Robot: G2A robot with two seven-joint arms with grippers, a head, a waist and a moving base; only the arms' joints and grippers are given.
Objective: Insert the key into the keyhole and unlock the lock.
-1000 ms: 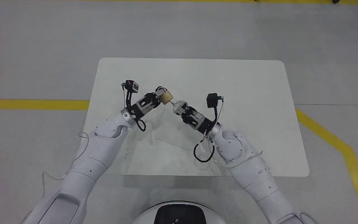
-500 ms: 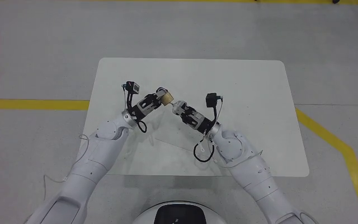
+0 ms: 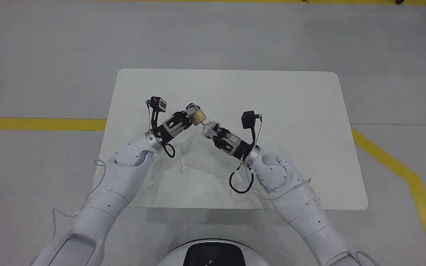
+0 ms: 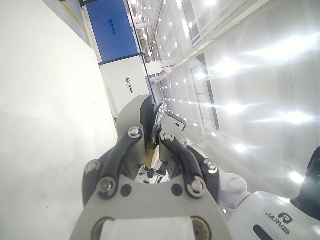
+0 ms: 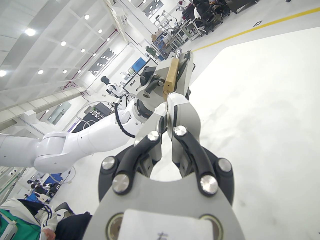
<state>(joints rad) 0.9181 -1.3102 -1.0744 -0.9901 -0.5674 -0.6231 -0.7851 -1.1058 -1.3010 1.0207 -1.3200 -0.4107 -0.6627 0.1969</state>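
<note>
Over the white surface (image 3: 299, 100), your right pincer (image 5: 170, 101) has crept toward the brass padlock (image 5: 170, 78) in the last second. Its tips are now just short of the padlock's bottom face, where I judge the keyhole sits, so insertion looks begun or imminent. The left pincer (image 4: 158, 122) is clamped on the padlock's body, holding it above the surface. The right pincer's fingers are pressed nearly together, presumably on the key, which is hidden between them at the padlock's base.
</note>
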